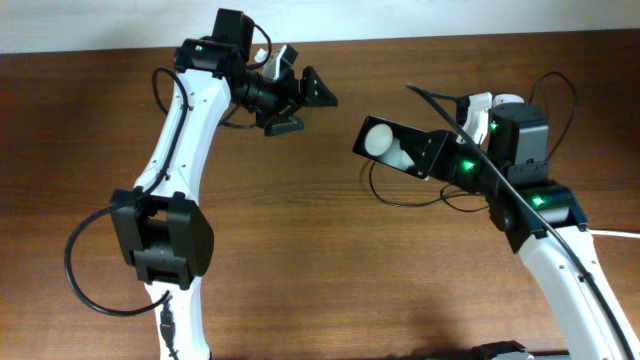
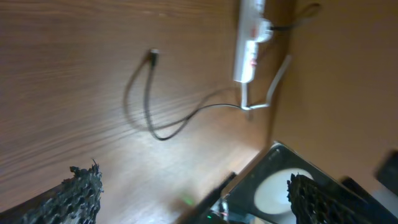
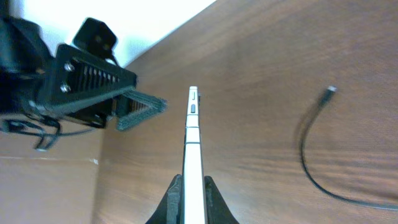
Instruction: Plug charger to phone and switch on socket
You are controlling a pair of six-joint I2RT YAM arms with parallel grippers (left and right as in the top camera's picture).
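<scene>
My right gripper [image 1: 437,160] [image 3: 193,194] is shut on the phone [image 1: 392,143], holding it tilted above the table. The phone shows edge-on in the right wrist view [image 3: 192,140] and at the lower right of the left wrist view [image 2: 277,186]. The charger cable [image 2: 149,112] curls on the wood, its plug tip [image 2: 153,55] lying free. It also shows in the right wrist view [image 3: 309,165] and below the phone in the overhead view [image 1: 400,198]. The white socket [image 2: 249,37] lies on the right side of the table, mostly hidden by my right arm [image 1: 482,103] in the overhead view. My left gripper [image 1: 305,108] [image 2: 199,202] is open and empty, left of the phone.
The socket's thick white cord [image 2: 277,78] bends beside the strip. A white wall runs behind the table's far edge [image 1: 400,40]. My left arm's base and black cables [image 1: 100,290] sit at the front left.
</scene>
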